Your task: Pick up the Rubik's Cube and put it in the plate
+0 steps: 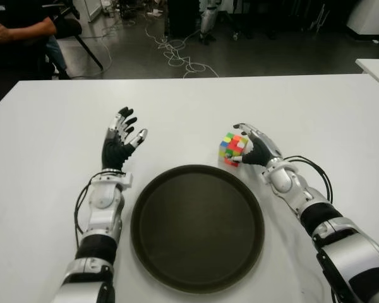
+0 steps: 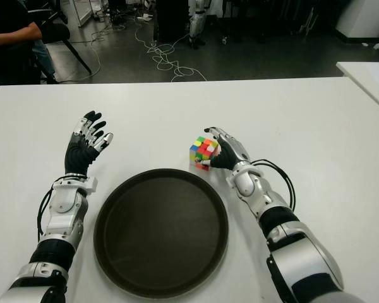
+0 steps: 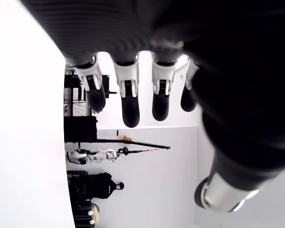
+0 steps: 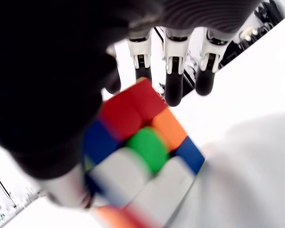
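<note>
The right hand [image 1: 256, 150] grasps the glossy, multicoloured cube [image 1: 232, 149], which sits tilted on the smooth white bench [image 1: 189, 101] just beyond the rim of the round dark plate [image 1: 153, 252]. The left hand [image 1: 119, 142], fingers spread and holding nothing, shows left of the plate.

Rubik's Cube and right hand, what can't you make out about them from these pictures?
- Rubik's Cube: its far-right faces are hidden behind the right hand in both eye views.
- Firm grasp or mere touch: unclear; the right wrist view is blurred.
- Whether the cube is off the table: it is not.
- Plate: holds nothing; left hand shows left of it.
</note>
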`<control>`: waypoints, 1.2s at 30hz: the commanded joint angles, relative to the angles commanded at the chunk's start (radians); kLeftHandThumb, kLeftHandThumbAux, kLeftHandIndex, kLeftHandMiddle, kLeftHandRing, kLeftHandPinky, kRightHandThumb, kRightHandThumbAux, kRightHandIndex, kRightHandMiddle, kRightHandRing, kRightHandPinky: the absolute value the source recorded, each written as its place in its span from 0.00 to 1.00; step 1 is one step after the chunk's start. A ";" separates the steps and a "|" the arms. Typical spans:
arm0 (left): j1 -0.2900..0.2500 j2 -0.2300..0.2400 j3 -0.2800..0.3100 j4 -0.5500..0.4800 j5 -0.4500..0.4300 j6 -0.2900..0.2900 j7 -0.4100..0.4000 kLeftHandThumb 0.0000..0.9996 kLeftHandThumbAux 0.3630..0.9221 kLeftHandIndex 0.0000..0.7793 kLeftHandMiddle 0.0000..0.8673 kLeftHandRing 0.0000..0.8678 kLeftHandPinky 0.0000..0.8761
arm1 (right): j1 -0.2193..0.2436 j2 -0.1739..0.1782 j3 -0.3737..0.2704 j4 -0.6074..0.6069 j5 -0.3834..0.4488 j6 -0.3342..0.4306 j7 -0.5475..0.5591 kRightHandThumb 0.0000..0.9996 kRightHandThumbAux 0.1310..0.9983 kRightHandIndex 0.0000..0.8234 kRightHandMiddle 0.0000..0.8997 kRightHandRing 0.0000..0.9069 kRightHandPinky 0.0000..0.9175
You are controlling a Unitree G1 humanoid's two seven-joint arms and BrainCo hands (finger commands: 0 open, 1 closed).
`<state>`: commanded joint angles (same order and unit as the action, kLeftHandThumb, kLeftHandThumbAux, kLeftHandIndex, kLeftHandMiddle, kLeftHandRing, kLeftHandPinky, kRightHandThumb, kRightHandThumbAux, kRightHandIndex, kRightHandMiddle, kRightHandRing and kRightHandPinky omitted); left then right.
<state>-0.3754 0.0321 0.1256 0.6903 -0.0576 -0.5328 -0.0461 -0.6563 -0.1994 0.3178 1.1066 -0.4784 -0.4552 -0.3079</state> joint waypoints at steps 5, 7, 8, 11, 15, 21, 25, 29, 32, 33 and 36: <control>0.002 -0.003 -0.001 -0.010 0.003 0.011 0.007 0.00 0.73 0.08 0.14 0.12 0.08 | -0.002 0.002 -0.011 0.017 0.009 -0.046 -0.025 0.36 0.76 0.26 0.36 0.40 0.46; 0.002 -0.003 0.000 -0.011 0.002 0.015 0.007 0.00 0.73 0.07 0.14 0.12 0.09 | -0.003 0.002 -0.015 0.022 0.011 -0.056 -0.026 0.35 0.76 0.27 0.38 0.42 0.48; 0.002 -0.004 0.000 -0.013 0.001 0.016 0.007 0.01 0.73 0.07 0.14 0.11 0.09 | -0.004 0.003 -0.017 0.024 0.011 -0.061 -0.027 0.35 0.76 0.27 0.38 0.42 0.49; 0.003 -0.006 0.002 -0.015 -0.002 0.019 0.007 0.01 0.73 0.08 0.14 0.12 0.10 | -0.004 0.003 -0.021 0.027 0.012 -0.075 -0.034 0.30 0.78 0.27 0.40 0.44 0.52; 0.003 -0.005 0.002 -0.014 0.001 0.015 0.010 0.01 0.72 0.08 0.15 0.13 0.11 | -0.003 0.005 -0.030 0.033 0.019 -0.092 -0.039 0.26 0.79 0.26 0.40 0.46 0.54; 0.002 -0.005 0.001 -0.009 0.007 0.006 0.018 0.01 0.71 0.09 0.16 0.14 0.11 | -0.004 0.006 -0.038 0.042 0.024 -0.112 -0.047 0.22 0.81 0.25 0.39 0.46 0.54; 0.001 -0.007 0.003 -0.006 0.008 0.007 0.023 0.01 0.71 0.09 0.16 0.14 0.11 | -0.005 0.006 -0.039 0.046 0.022 -0.122 -0.052 0.20 0.81 0.25 0.39 0.46 0.54; 0.001 -0.009 0.005 -0.007 0.000 0.009 0.019 0.01 0.71 0.09 0.16 0.14 0.09 | -0.006 0.006 -0.043 0.049 0.024 -0.126 -0.050 0.20 0.81 0.25 0.38 0.45 0.53; 0.001 -0.010 0.005 -0.008 0.000 0.008 0.020 0.01 0.71 0.09 0.16 0.14 0.09 | -0.007 0.006 -0.046 0.049 0.022 -0.124 -0.050 0.21 0.81 0.24 0.37 0.45 0.53; 0.001 -0.010 0.005 -0.008 0.001 0.008 0.020 0.01 0.71 0.09 0.16 0.14 0.10 | -0.007 0.007 -0.046 0.049 0.021 -0.123 -0.050 0.20 0.81 0.24 0.37 0.45 0.53; 0.004 -0.010 0.001 -0.015 0.006 0.011 0.022 0.01 0.71 0.08 0.16 0.14 0.10 | -0.006 0.007 -0.048 0.047 0.020 -0.120 -0.049 0.17 0.80 0.23 0.37 0.45 0.53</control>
<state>-0.3716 0.0218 0.1271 0.6750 -0.0514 -0.5222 -0.0237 -0.6627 -0.1929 0.2699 1.1540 -0.4584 -0.5748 -0.3572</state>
